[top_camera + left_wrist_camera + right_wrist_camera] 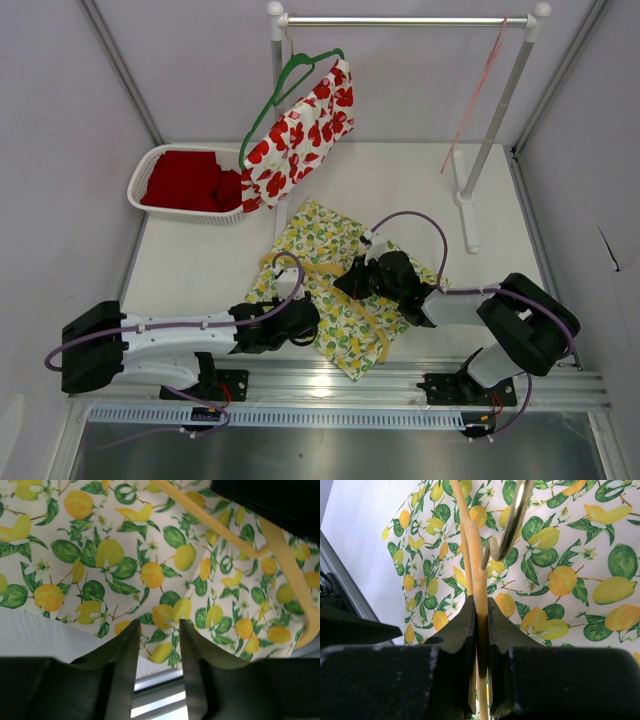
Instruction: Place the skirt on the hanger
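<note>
The right gripper (481, 622) clenches the thin yellow plastic hanger (480, 587). The left gripper (159, 626) has its jaws apart and empty at the edge of the lemon-print fabric skirt (125, 565), which is spread under both. Beyond them stands a white lattice basket (136, 186) holding red cloth (185, 180), beside a hanging red-flowered garment (300, 130).

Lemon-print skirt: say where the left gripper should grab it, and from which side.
Grip the free edge of the lemon-print skirt from the table side: it lies flat there, clear of the yellow hanger in the right gripper, with the left gripper facing it.
</note>
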Motion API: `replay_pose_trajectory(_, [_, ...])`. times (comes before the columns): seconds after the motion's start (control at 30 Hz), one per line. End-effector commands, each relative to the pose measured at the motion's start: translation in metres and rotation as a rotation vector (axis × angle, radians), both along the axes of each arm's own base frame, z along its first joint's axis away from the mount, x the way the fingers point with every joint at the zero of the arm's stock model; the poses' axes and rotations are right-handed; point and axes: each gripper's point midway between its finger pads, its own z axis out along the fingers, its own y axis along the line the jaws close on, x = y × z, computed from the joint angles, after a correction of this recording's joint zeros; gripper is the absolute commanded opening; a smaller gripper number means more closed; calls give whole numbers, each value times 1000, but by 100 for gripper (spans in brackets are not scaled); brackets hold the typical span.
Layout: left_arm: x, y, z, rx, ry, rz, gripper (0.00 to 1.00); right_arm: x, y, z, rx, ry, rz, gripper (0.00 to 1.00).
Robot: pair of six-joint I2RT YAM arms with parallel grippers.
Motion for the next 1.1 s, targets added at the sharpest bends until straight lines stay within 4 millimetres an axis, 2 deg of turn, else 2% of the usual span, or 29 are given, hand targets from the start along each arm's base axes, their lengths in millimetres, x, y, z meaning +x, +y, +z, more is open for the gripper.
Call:
replay_pose_trajectory(0.0, [17, 0, -7, -53, 9, 138, 35, -6, -25, -35, -142, 46, -49, 0])
replay_pose_trajectory(0.27, [7, 6, -50, 13, 136, 147, 26, -2, -23, -27, -133, 14, -46, 0])
replay_pose_trajectory(0.4, [0, 23, -65, 24, 191, 179, 22, 0, -25, -26, -137, -8, -47, 0])
replay_pose_trajectory(0.77, [3, 57, -64, 18, 214, 215, 20, 18, -40, -16, -218, -120, -100, 0])
replay_pose_trajectory(1.07, [2, 69, -62, 32, 214, 211, 20, 25, -51, -18, -290, -159, -152, 0])
